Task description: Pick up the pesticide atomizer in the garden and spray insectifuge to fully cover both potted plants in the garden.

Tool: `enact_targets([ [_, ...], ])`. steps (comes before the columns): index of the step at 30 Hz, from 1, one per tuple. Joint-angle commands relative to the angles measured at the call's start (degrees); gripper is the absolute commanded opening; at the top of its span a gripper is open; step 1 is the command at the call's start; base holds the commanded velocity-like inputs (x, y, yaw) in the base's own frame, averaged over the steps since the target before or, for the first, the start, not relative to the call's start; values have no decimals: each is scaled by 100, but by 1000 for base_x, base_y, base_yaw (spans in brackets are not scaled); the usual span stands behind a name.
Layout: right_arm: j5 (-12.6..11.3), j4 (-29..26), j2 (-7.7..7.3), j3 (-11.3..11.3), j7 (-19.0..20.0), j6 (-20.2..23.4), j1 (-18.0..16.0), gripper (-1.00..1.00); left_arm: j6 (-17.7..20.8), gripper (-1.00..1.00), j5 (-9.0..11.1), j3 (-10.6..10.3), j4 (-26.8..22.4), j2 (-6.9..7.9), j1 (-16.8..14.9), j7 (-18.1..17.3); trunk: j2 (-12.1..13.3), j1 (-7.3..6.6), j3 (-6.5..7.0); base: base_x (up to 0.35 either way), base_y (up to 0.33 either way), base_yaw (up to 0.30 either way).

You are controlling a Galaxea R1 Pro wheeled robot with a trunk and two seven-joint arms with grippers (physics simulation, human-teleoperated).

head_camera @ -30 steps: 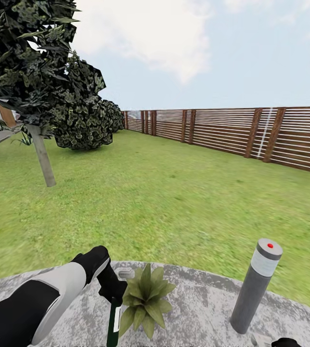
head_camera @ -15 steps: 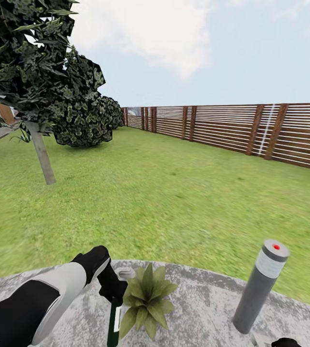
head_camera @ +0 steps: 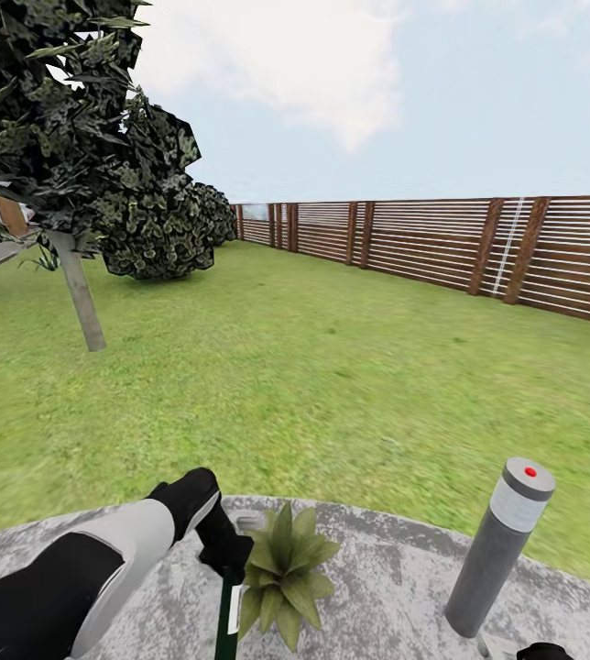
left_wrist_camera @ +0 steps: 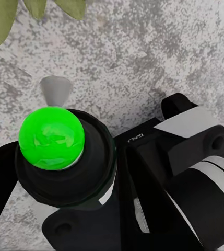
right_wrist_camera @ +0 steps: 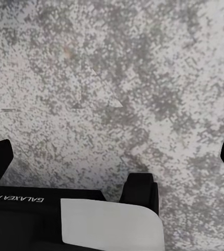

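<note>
Gripping the slim dark green atomizer bottle with white label (head_camera: 228, 612), left gripper (head_camera: 224, 561) is clamped on its top, bottle's long axis vertical. Low olive-green leafy rosette plant (head_camera: 282, 568) sits just beside, toward the robot's right, on grey speckled patio (head_camera: 387, 577). Right gripper (right_wrist_camera: 112, 157) stands wide apart, idle.

Plant (head_camera: 281, 573) on patio (head_camera: 387, 587), atomizer (head_camera: 228, 612) just left of it, held by left gripper (head_camera: 224, 550). Lamp post (head_camera: 498, 548) right, apart. Lawn (head_camera: 313, 385) beyond; tree (head_camera: 75, 284) far left; fence (head_camera: 442, 247) behind.
</note>
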Motion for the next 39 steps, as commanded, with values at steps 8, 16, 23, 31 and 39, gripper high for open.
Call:
enact_targets([
  [8, 1, 3, -2, -45, 8, 34, -5, 100, 7, -100, -41, -48, -2, -32, -3, -55, -3, -1, -6, 0, 0, -84],
  [16, 0, 1, -2, -45, 8, 32, -5, 100, -1, -100, -58, -34, -34, -67, -3, -55, -3, -1, -6, 0, 0, -241],
  [23, 0, 1, -2, -45, 8, 32, -5, 100, -8, -100, -405, -105, -46, -97, -3, -55, -3, -1, -6, 0, 0, -73],
  [31, 15, 6, -2, -45, 8, 32, -5, 100, -19, -100, -1098, -357, -8, -71, 37, -53, -3, -1, -6, 0, 0, -2],
  [39, 34, 1, -2, -45, 8, 32, -5, 100, -19, -100, -1103, -357, -20, -85, 40, -58, -3, -1, -6, 0, 0, 0],
])
